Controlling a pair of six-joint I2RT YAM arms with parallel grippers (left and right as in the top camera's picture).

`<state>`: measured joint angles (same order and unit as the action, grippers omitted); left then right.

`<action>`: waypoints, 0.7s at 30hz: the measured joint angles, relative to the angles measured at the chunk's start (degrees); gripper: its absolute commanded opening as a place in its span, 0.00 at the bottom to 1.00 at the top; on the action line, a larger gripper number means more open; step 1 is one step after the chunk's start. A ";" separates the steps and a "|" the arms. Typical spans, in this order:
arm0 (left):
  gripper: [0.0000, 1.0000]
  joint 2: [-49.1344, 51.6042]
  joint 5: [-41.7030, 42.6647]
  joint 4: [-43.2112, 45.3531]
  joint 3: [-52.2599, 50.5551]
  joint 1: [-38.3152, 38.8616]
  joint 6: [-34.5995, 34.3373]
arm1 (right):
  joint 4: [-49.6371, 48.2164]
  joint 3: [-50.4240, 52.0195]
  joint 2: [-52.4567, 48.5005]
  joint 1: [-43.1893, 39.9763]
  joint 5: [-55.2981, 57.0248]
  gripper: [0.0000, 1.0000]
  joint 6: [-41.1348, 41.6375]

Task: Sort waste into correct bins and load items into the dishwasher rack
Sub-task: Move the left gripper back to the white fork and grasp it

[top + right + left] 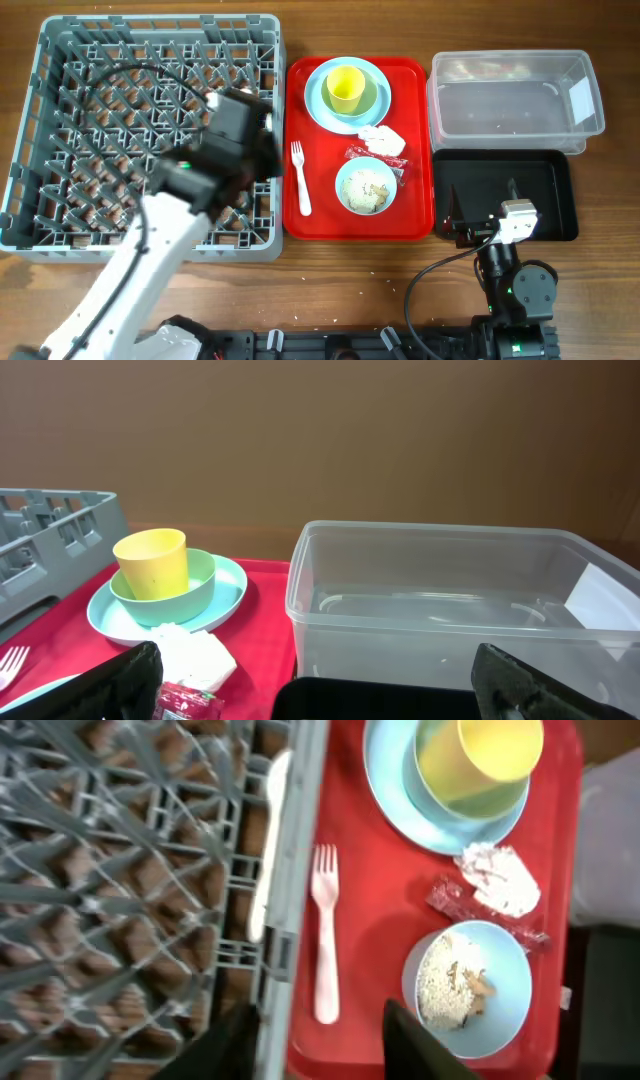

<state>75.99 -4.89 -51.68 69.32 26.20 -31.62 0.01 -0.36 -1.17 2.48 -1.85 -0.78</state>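
Fork (325, 935) is what the left gripper (318, 1038) is hanging over right now. Its fingers (410, 1045) are spread with nothing between them, straddling the seam where the dishwasher rack (120, 870) meets the red tray (370, 950). The fork lies flat on the tray's left side, tines pointing far, so my guess is it's next. Just left of it, inside the rack's right wall, there's a long white thing that looks like the spoon (268, 850), so that's probably one item loaded. Everything else is waiting on the tray. The light-blue bowl (505, 1000) on the near right is full of rice scraps (445, 985), and the wrapper (447, 898) and napkin (500, 880) are just beyond it. The plate (385, 770) is at the far end, with the yellow cup (480, 755) sitting in a pale green bowl (200, 585) on top. Over on the right, the right gripper (322, 685) is held up high at the near edge of the black tray (545, 195), jaws wide and empty, facing the clear tub (420, 620). I can't make out any waste in either bin, so honestly we're barely started.
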 measured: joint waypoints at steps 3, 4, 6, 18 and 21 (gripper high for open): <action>0.45 5.99 -2.93 3.41 -0.24 7.21 -3.91 | 0.02 0.00 0.00 0.00 0.00 1.00 0.00; 0.45 9.31 -3.63 6.23 -0.33 9.66 -4.81 | 0.00 0.00 0.00 0.00 0.00 1.00 0.00; 0.45 13.66 -4.42 8.46 -0.39 12.28 -5.97 | 0.00 0.00 0.00 0.02 0.00 1.00 0.00; 0.50 28.70 -12.02 10.34 -0.81 15.10 -17.22 | 0.00 0.00 0.00 0.02 0.00 1.00 0.00; 0.49 28.70 -12.50 10.43 -0.81 15.10 -17.51 | 0.02 0.00 0.00 0.00 0.00 1.00 0.00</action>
<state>104.68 -17.39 -41.25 68.51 41.30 -49.12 0.03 -0.36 -1.17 2.48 -1.85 -0.78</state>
